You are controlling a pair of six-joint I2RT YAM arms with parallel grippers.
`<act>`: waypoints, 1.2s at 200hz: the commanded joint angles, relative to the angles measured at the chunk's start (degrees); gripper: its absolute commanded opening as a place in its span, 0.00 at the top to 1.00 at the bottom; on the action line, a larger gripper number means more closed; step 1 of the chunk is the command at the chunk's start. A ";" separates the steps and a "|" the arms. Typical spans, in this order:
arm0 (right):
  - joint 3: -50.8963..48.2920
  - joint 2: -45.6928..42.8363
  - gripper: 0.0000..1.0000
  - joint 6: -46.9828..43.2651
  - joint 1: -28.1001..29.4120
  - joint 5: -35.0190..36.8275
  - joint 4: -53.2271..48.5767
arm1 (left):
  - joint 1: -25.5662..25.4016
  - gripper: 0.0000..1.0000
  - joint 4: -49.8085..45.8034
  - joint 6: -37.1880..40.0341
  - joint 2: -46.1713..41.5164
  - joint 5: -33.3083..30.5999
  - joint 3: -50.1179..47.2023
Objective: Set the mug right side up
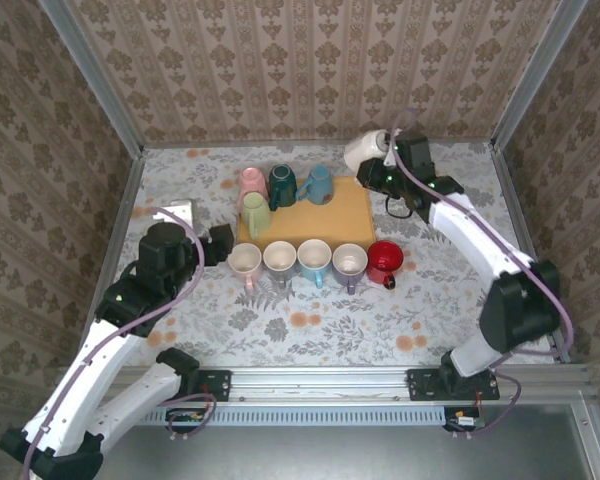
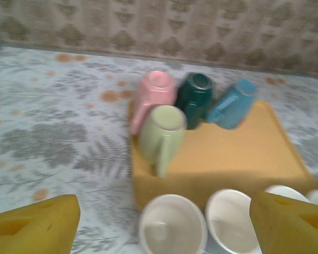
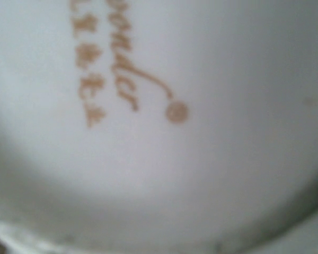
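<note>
One white mug (image 1: 364, 152), tan script lettering, apparently tipped sideways.

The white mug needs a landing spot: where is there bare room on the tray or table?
Bare: the right half of the orange tray, beside the blue mug; the table in front of the row of upright mugs. Crowded: the tray's back-left corner with four mugs, and its front edge up to the red mug.

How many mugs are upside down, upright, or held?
Upside-down mugs on board: 4
Upright mugs in front row: 5
White mug in right gripper: 1
Total: 10 mugs
</note>
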 commanded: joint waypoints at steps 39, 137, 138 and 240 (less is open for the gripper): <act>-18.48 -15.31 1.00 21.68 6.02 -9.97 37.68 | 0.02 0.14 28.61 -17.17 4.60 41.35 -2.08; -23.50 -21.37 1.00 28.62 16.91 -10.09 52.64 | -3.23 0.13 72.90 -46.43 18.98 51.55 -8.37; -23.48 -21.32 1.00 28.63 17.00 -10.16 52.69 | -3.26 0.14 73.04 -46.60 19.06 51.55 -8.37; -23.91 -19.42 1.00 30.84 21.43 -12.60 59.35 | -3.46 0.36 81.69 -49.35 22.78 50.77 -9.29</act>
